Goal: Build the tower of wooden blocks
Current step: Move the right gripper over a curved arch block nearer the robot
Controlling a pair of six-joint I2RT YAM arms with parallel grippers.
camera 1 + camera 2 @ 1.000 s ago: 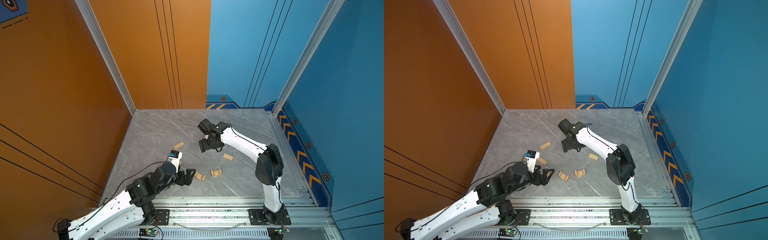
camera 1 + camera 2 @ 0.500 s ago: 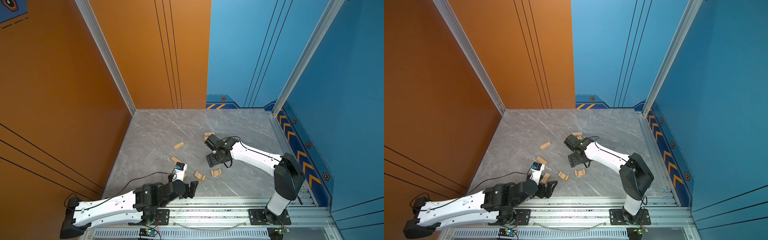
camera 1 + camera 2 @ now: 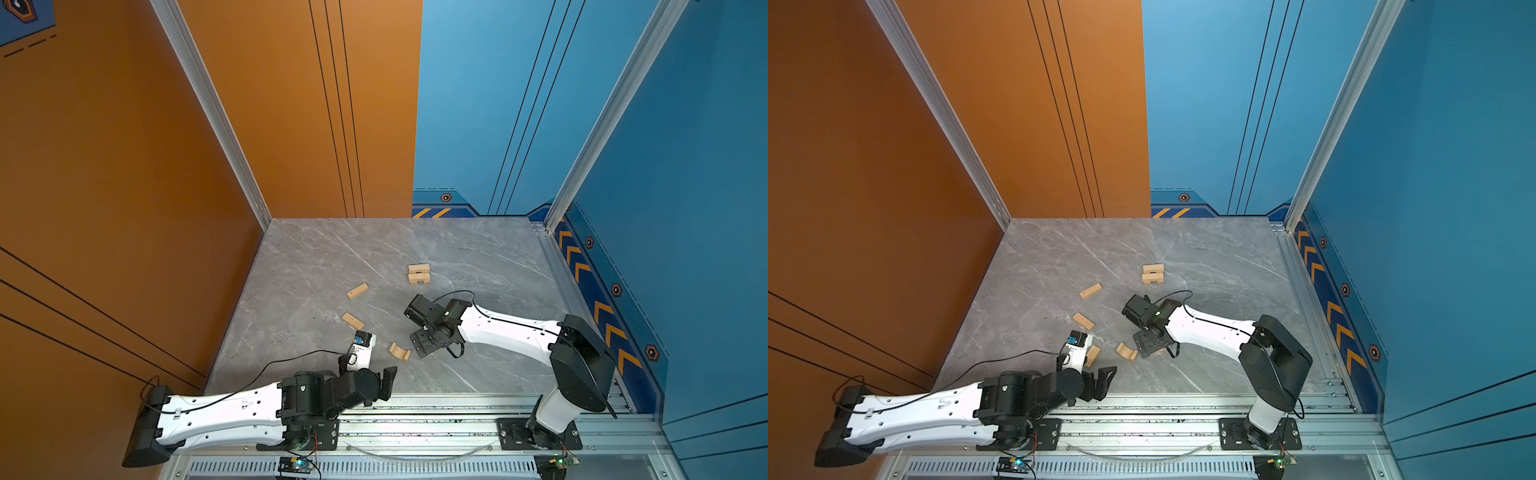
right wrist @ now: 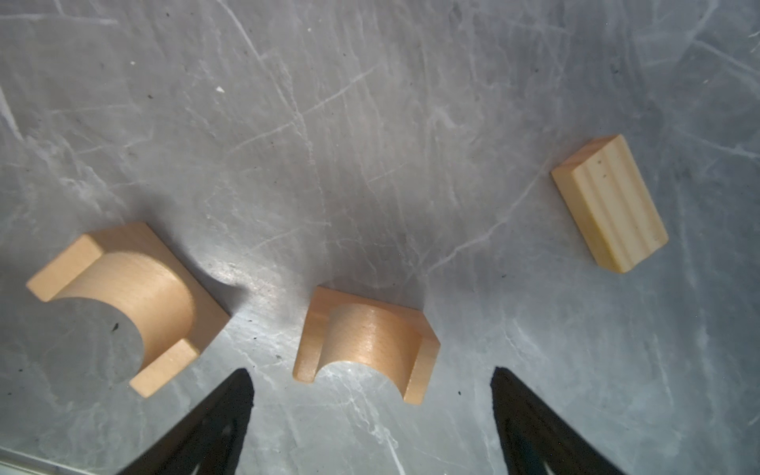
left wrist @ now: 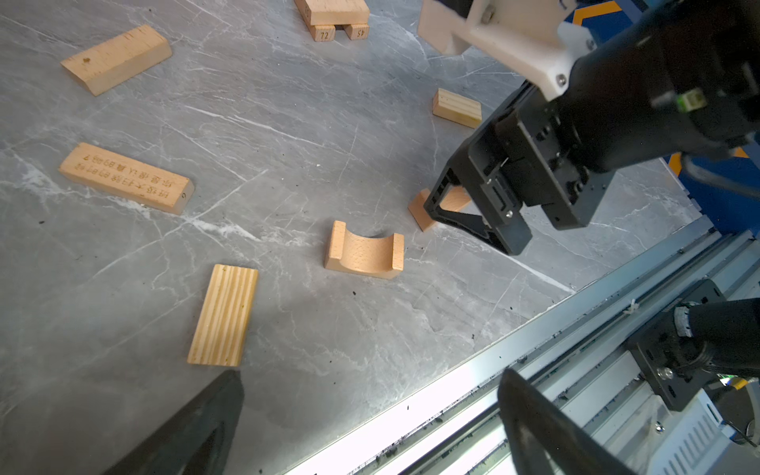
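Right hand [image 3: 424, 347] moved from tower [image 3: 418, 274] to arch [image 4: 366, 341].

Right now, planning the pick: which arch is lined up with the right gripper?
The arch centred ahead of the open right gripper; the other arch lies off-centre.

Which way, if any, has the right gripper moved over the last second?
Yes. The right gripper has pulled back from the small stack toward the front rail.

Orange wall [image 3: 124, 166] and blue wall [image 3: 685, 166] flank the grey tabletop [image 3: 316, 266].
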